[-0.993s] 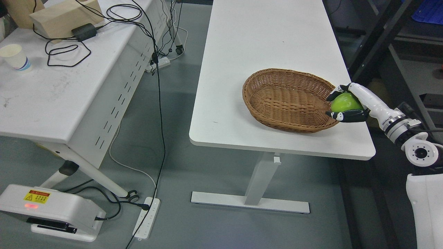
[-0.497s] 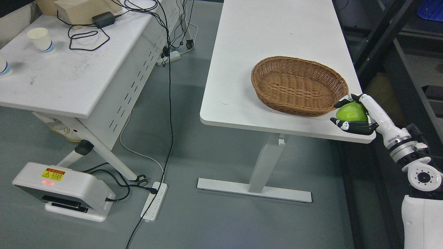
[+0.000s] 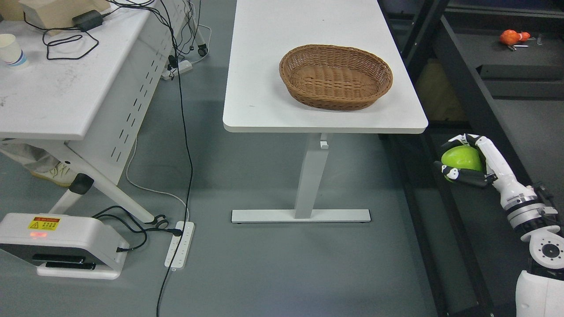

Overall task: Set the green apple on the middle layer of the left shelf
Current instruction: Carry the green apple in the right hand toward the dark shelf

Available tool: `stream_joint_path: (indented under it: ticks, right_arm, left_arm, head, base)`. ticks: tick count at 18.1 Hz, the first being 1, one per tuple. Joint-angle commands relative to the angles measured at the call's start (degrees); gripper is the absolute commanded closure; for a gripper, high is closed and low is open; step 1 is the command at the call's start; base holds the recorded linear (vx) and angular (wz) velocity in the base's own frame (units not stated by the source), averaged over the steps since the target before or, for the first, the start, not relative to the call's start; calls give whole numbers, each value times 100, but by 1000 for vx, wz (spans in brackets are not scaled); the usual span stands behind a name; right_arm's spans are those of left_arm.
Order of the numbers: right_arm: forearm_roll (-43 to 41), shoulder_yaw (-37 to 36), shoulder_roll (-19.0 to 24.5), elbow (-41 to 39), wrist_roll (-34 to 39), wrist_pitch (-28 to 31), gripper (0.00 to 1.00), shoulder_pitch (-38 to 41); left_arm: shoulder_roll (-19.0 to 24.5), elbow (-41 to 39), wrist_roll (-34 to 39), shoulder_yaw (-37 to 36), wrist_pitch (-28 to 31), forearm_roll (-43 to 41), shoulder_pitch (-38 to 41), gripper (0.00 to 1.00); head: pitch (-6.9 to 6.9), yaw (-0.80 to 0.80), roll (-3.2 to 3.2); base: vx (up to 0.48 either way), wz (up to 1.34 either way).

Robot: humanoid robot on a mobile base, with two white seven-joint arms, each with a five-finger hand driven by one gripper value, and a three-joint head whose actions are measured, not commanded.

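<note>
Gripping the green apple [image 3: 461, 157] with the right hand [image 3: 467, 162], black-tipped fingers [image 3: 458, 174] curled around it from above and below, arm entering from the lower right corner. Held in the air, off the table [image 3: 264, 88], past its right front corner and lower in the picture, over the dark shelf frame [image 3: 462, 101] on the right. Sitting empty on the white table, near its right front edge: a brown woven basket [image 3: 335, 77], well apart from the apple. Standing to the left, a second white table [image 3: 57, 105] with a paper cup [image 3: 10, 51], a black adapter [image 3: 89, 19] and tangled cables [image 3: 66, 44]. Lying on the grey floor, a power strip [image 3: 179, 244] beside a white device [image 3: 57, 246] with a yellow warning label. Resting on a dark shelf surface at upper right, a small orange object [image 3: 511, 37], too small to identify. No sight of the left hand.
</note>
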Motion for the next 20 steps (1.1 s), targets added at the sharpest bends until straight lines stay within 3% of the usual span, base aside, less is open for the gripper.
stream_joint_path:
  ticks: [1, 4, 10, 15, 17, 20]
  right_arm:
    - [-77, -49, 14, -453, 480, -754, 97, 1050]
    - [-86, 384, -172, -453, 808, -977, 97, 1482]
    - [-138, 175, -172, -453, 791, -960, 97, 1554]
    - [-121, -713, -207, -453, 624, -65, 97, 1133]
    - [62, -785, -504, -453, 344, 524, 97, 729]
    - [510, -785, -760, -444, 149, 631, 98, 342]
  left_arm:
    - [100, 0, -6, 0, -5, 0, 0, 0]
    - [100, 0, 3, 0, -5, 0, 0, 0]
    - [100, 0, 3, 0, -5, 0, 0, 0]
    - [100, 0, 3, 0, -5, 0, 0, 0]
    - [100, 0, 3, 0, -5, 0, 0, 0]
    - [100, 0, -6, 0, -5, 0, 0, 0]
  head:
    - [0, 0, 0]
    - [0, 0, 0]
    - [0, 0, 0]
    - [0, 0, 0]
    - [0, 0, 0]
    - [0, 0, 0]
  base:
    - [-242, -269]
    - [-230, -232]
    - [-224, -279]
    - [-204, -481]
    - [-168, -626]
    - [-132, -701]
